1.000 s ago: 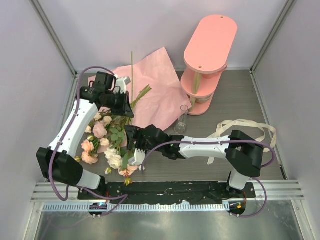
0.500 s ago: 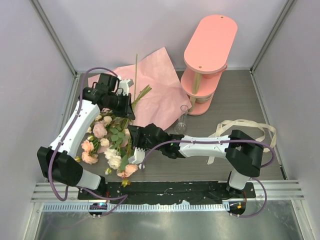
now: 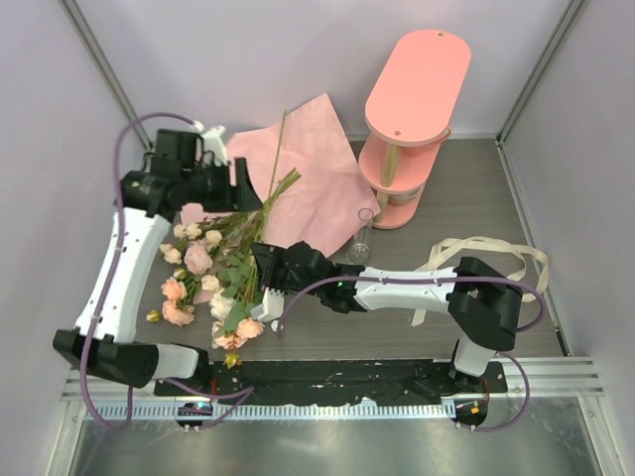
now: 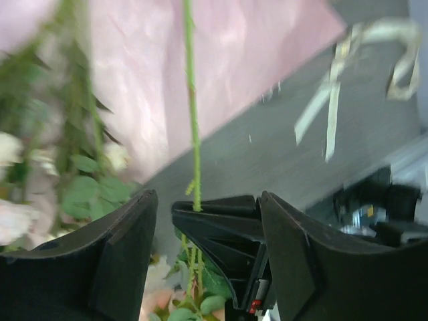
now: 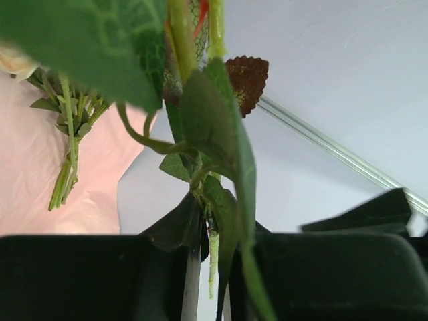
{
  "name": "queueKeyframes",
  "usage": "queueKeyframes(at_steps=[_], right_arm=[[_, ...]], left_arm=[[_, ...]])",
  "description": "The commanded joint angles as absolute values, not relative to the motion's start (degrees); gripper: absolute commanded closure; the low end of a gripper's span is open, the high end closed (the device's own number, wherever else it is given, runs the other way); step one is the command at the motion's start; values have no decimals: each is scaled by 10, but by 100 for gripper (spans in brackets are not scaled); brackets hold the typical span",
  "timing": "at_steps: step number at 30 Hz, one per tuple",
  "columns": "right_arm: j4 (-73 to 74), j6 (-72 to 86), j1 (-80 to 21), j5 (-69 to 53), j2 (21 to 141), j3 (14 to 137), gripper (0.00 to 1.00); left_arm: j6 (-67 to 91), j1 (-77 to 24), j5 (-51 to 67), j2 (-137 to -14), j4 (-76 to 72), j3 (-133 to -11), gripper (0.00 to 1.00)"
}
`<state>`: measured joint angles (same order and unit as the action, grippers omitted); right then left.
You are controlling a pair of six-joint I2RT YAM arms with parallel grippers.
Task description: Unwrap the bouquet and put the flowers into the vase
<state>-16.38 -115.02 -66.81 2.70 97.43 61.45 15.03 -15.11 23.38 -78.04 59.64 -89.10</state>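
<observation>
Since a second ago the left gripper (image 3: 248,196) has drawn back toward the wall (image 3: 60,149) and opened wide, one stem (image 4: 190,100) passing between its fingers (image 4: 120,254); the right gripper (image 3: 258,260) has closed narrow onto that stem. One vase (image 3: 362,238) stands upright beside one shelf (image 3: 417,99); the flowers (image 3: 213,283) lie outside it, across table (image 3: 476,188) and one paper sheet (image 3: 313,188).

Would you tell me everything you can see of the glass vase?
The vase is small, slender and of clear glass, with a narrow neck. It stands upright on the grey table, between the pink paper sheet and the pink tiered shelf, close by the paper's edge. It holds no flowers, and nothing grips it.
</observation>
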Motion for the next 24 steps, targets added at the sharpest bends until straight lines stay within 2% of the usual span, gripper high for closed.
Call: queueKeyframes(at_steps=[1, 4, 7, 9, 12, 14, 17, 21, 24], right_arm=[[-225, -1123, -667, 17, 973, 664, 99], [-265, -1062, -667, 18, 972, 701, 99], [-260, -898, -668, 23, 955, 774, 99], [-215, -721, -668, 38, 934, 850, 99], [-190, -553, -669, 119, 924, 938, 99], [-146, -424, -669, 199, 918, 1013, 99], [-61, -329, -668, 281, 918, 1111, 99], [-4, -169, -668, 398, 872, 1171, 99], [78, -112, -666, 430, 847, 1213, 99]], left_arm=[[191, -99, 130, -699, 598, -1024, 32], [201, -85, 22, -653, 578, -1071, 28], [208, -85, -45, -586, 551, -1078, 27], [212, -84, -61, -545, 542, -1071, 26], [220, -84, -100, -496, 521, -1048, 26], [212, -85, -117, -462, 494, -1018, 26], [202, -84, -132, -446, 483, -995, 25], [204, -84, -113, -444, 472, -959, 24], [212, -84, -92, -438, 454, -919, 25]])
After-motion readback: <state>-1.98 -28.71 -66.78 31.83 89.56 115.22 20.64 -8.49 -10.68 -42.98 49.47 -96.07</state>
